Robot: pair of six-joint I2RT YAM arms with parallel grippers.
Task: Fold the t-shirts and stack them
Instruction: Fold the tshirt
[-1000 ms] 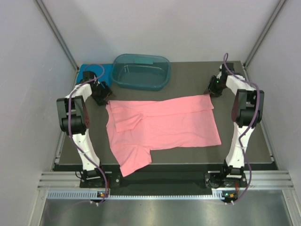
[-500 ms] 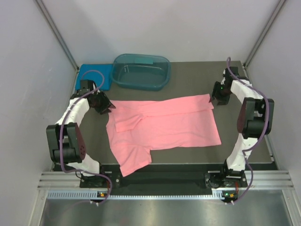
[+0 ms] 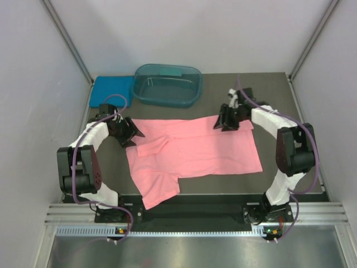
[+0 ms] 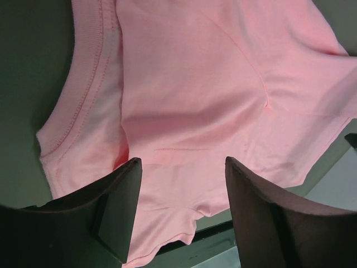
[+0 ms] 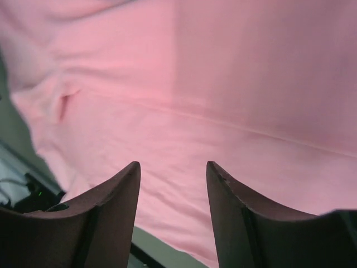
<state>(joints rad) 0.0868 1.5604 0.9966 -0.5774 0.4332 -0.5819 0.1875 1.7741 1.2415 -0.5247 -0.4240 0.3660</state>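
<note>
Pink t-shirt: you have the pink t-shirt (image 3: pixel 201 151) spread across the middle of the desk (image 3: pixel 279 95), with its far edge folded over in a band.
Sleeve: the near-left sleeve (image 3: pixel 159 192) hangs over the near edge of the desk.
Teal-blue t-shirt: the teal-blue t-shirt (image 3: pixel 109 89) lies flat in the far left corner, just a small gap from the pink one.
Tub: the tub (image 3: pixel 167 102) stands at the far edge, just beside the teal-blue t-shirt and just beyond the pink t-shirt's far edge. It sits between your two arms' reach.
Left gripper: your left gripper (image 3: pixel 133 134) is at the pink t-shirt's far-left corner. In the left wrist view its fingers (image 4: pixel 120 206) stand apart over the cloth beside the ribbed collar (image 4: pixel 83 100), and nothing is pinched between them.
Right gripper: your right gripper (image 3: pixel 222 123) is over the folded far band, right of its middle. In the right wrist view the jaws stand apart above a seam (image 5: pixel 223 125) and hold nothing.
Cables: purple cables (image 3: pixel 312 139) loop beside both arms, clear of the cloth.
Hard to tell: you cannot see whether either gripper's fingertips touch the fabric.
Blurred: the right wrist view is soft. A dark shape (image 5: pixel 28 204) with a small green light at its lower left cannot be named.
Cut off: both wrist views crop the pink t-shirt.
</note>
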